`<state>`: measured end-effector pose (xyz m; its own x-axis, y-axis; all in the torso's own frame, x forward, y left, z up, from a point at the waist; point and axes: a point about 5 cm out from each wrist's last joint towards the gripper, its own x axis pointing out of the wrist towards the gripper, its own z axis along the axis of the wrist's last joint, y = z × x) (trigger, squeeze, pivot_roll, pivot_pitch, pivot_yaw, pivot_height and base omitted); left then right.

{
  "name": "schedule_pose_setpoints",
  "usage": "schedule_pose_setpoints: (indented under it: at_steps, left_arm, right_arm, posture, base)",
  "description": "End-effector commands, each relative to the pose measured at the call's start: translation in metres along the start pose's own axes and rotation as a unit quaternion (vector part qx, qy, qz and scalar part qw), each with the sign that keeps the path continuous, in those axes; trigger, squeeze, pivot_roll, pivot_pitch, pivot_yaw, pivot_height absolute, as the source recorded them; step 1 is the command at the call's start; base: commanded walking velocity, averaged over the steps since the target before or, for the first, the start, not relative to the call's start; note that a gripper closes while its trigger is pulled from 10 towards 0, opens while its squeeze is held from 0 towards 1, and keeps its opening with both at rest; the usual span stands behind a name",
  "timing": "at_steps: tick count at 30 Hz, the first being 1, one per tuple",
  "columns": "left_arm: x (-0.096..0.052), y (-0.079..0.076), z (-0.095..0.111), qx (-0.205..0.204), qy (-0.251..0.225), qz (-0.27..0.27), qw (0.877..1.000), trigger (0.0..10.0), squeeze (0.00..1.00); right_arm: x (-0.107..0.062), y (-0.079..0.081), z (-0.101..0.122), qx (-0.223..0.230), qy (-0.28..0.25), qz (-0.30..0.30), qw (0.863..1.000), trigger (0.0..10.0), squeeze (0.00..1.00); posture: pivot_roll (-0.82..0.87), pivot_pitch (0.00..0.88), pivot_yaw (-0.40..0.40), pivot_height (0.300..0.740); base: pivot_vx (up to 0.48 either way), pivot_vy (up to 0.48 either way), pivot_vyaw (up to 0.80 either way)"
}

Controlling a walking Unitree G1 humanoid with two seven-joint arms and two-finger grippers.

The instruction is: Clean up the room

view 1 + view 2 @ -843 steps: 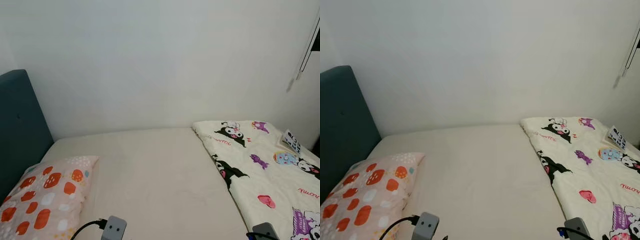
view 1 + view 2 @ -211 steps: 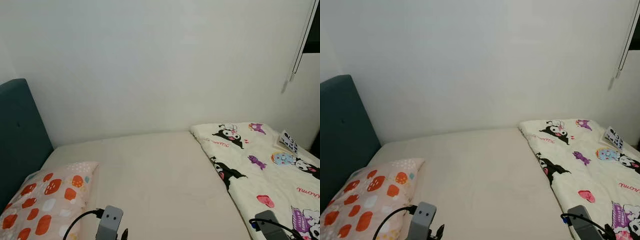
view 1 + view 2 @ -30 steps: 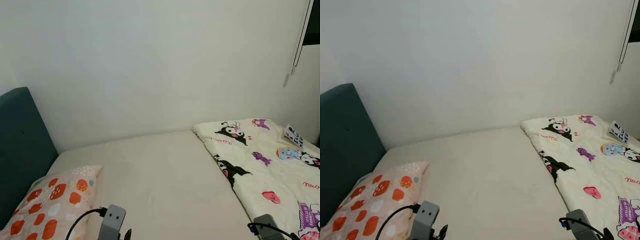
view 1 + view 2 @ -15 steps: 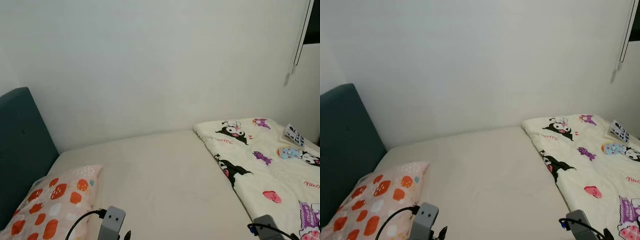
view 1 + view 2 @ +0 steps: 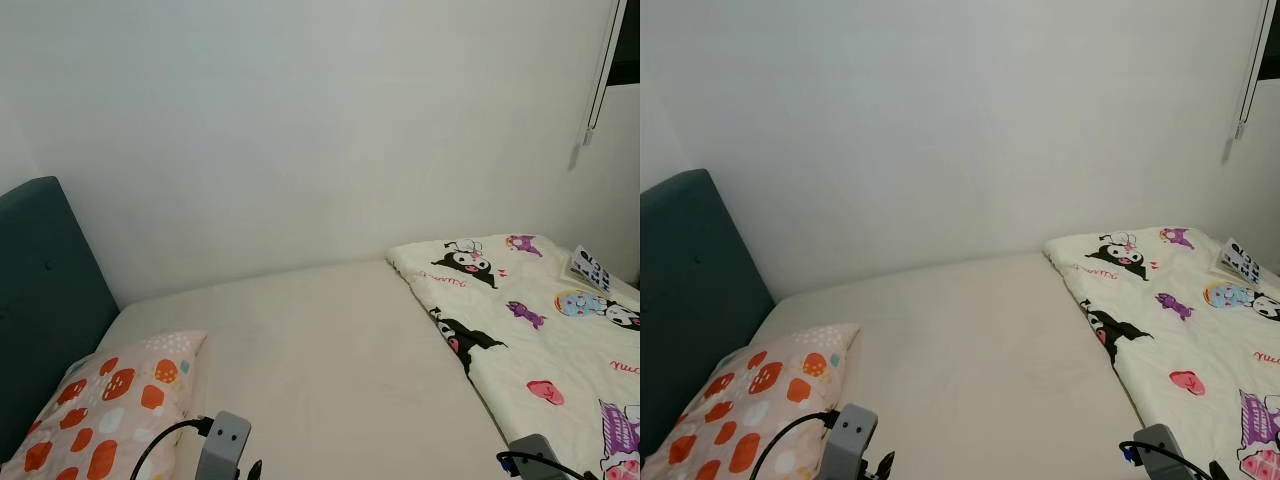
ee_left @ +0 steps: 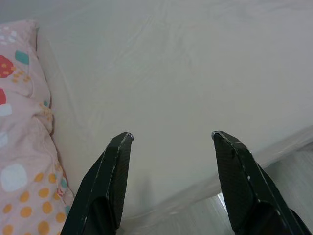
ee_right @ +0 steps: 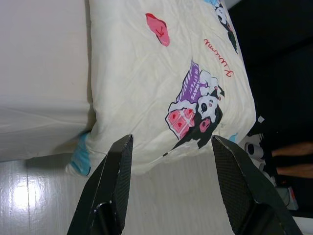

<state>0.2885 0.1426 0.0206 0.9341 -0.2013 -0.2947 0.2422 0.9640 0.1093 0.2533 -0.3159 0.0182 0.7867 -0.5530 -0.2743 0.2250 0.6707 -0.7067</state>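
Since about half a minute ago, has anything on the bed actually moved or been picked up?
No. Only the head camera has tilted a little sideways, so the left of the scene sits lower and the right slightly higher in the eye views. The pillow and cartoon quilt lie where they were on the bed. The left end effector and right end effector remain open, holding nothing.

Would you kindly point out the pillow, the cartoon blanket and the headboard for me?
pillow (image 5: 110,400): left eye view, on the middle of its spotted cover.
cartoon blanket (image 5: 540,340): left eye view, on its flat top.
headboard (image 5: 690,300): right eye view, on the dark padded front.
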Motion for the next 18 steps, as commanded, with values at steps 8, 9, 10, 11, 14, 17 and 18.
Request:
schedule_pose_setpoints:
  at_steps: [8, 9, 10, 11, 14, 17, 18]
  left_arm:
    - [-0.0022, 0.0036, -0.0055, 0.005, 0.012, 0.003, 1.000, 10.0, 0.00]
    - [-0.0021, 0.0031, -0.0055, 0.004, 0.012, 0.003, 1.000, 10.0, 0.00]
    - [-0.0021, 0.0031, -0.0055, 0.004, 0.012, 0.003, 1.000, 10.0, 0.00]
    - [-0.0020, 0.0026, -0.0055, 0.003, 0.012, 0.004, 1.000, 10.0, 0.00]
    - [-0.0018, 0.0019, -0.0055, 0.000, 0.011, 0.006, 1.000, 10.0, 0.00]
    - [-0.0016, 0.0002, -0.0058, -0.004, 0.011, 0.009, 1.000, 10.0, 0.00]
    - [-0.0015, -0.0008, -0.0060, -0.008, 0.010, 0.012, 1.000, 10.0, 0.00]
  right_arm:
    - [-0.0041, 0.0051, -0.0045, 0.004, 0.003, 0.004, 1.000, 10.0, 0.00]
    - [-0.0042, 0.0049, -0.0048, 0.004, 0.003, 0.004, 1.000, 10.0, 0.00]
    - [-0.0042, 0.0049, -0.0048, 0.004, 0.003, 0.004, 1.000, 10.0, 0.00]
    - [-0.0041, 0.0046, -0.0051, 0.004, 0.003, 0.004, 1.000, 10.0, 0.00]
    - [-0.0039, 0.0039, -0.0054, 0.004, 0.004, 0.004, 1.000, 10.0, 0.00]
    - [-0.0035, 0.0025, -0.0060, 0.004, 0.004, 0.004, 1.000, 10.0, 0.00]
    - [-0.0032, 0.0015, -0.0064, 0.004, 0.005, 0.004, 1.000, 10.0, 0.00]
  posture:
    - [-0.06, 0.114, 0.106, 0.740]
    - [-0.06, 0.114, 0.103, 0.740]
    - [-0.06, 0.114, 0.103, 0.740]
    - [-0.06, 0.114, 0.093, 0.740]
    - [-0.07, 0.113, 0.087, 0.740]
    - [-0.08, 0.111, 0.073, 0.740]
    - [-0.07, 0.108, 0.061, 0.740]
  base:
    - [0.000, 0.000, 0.00]
    - [0.000, 0.000, 0.00]
    - [0.000, 0.000, 0.00]
    - [0.000, 0.000, 0.00]
    - [0.000, 0.000, 0.00]
    - [0.000, 0.000, 0.00]
    - [0.000, 0.000, 0.00]
